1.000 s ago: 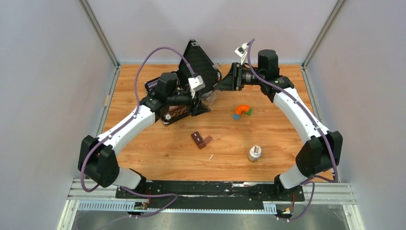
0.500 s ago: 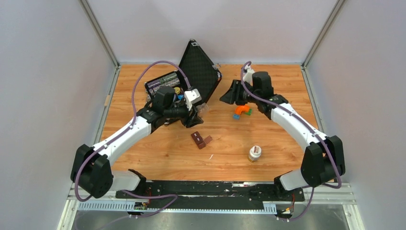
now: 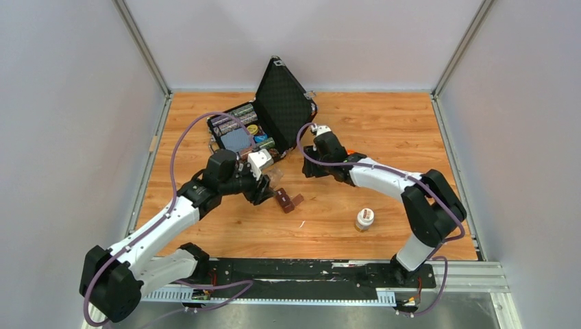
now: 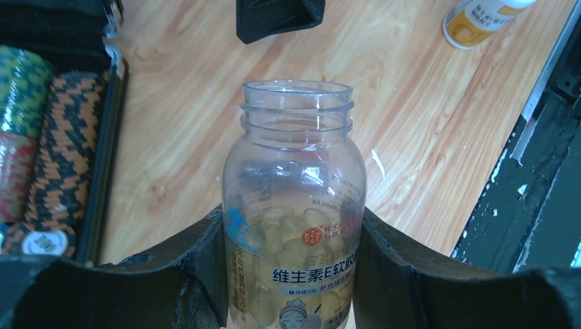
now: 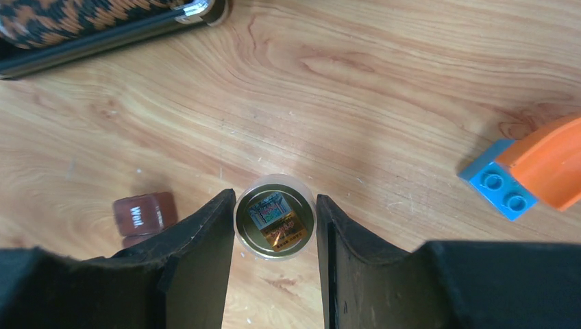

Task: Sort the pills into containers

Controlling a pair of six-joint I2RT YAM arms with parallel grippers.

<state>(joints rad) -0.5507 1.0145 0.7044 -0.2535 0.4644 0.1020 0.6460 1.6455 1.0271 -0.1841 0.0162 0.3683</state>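
Right, the left gripper (image 4: pixel 293 229) is clamped on the uncapped pill bottle (image 4: pixel 296 137) just beside the 3-compartment containers (image 3: pixel 288 200), the right gripper (image 5: pixel 274 205) pinches its cap (image 5: pixel 274 226), so pouring's in hand: next, tip the mouth over 1 compartment.

I see the black case (image 3: pixel 284 99) standing open at the tabletop's (image 3: pixel 384 116) far side, an orange-and-blue brick (image 5: pixel 548 164) lying nearby.

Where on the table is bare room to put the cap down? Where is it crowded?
Free: the table's far right corner, beyond the right arm; the near wood left of the small bottle. Crowded: the middle, between black case, containers, left gripper and right gripper.
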